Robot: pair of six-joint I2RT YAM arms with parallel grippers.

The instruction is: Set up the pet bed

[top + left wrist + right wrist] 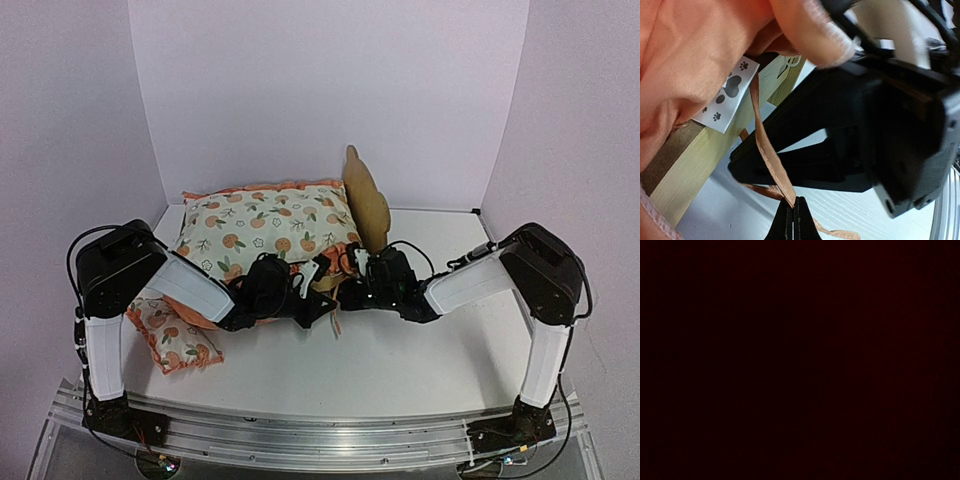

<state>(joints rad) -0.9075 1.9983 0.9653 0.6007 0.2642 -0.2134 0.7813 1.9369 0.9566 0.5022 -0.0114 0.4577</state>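
We start with the white tabletop (420,350), which carries everything here. Biggest on it is the cream fruit-print cushion with an orange ruffle (265,230), lying left of centre towards the back. The pet bed, a light plywood frame with a scalloped headboard (365,200), sits in the middle of the tabletop. It is under and against the cushion's right side, and the headboard stands up above that edge. In the left wrist view we see a pale plywood rail of the bed right under the cushion's orange fabric.

Both arms reach in and meet at the bed's near side. The left end effector (793,220) is closed right down, its fingertips pressed together on a thin peach fabric ribbon (767,150). The ribbon runs up past the rail. The right end effector (352,272) is just beside it at the frame. Its own camera gives us only blackness, so we can't make out how far apart its fingers are.

A small matching fruit-print pillow (175,338) lies at the near left, under the left arm. Smallest of all, a white label with black paw prints (727,97) hangs at the rail.
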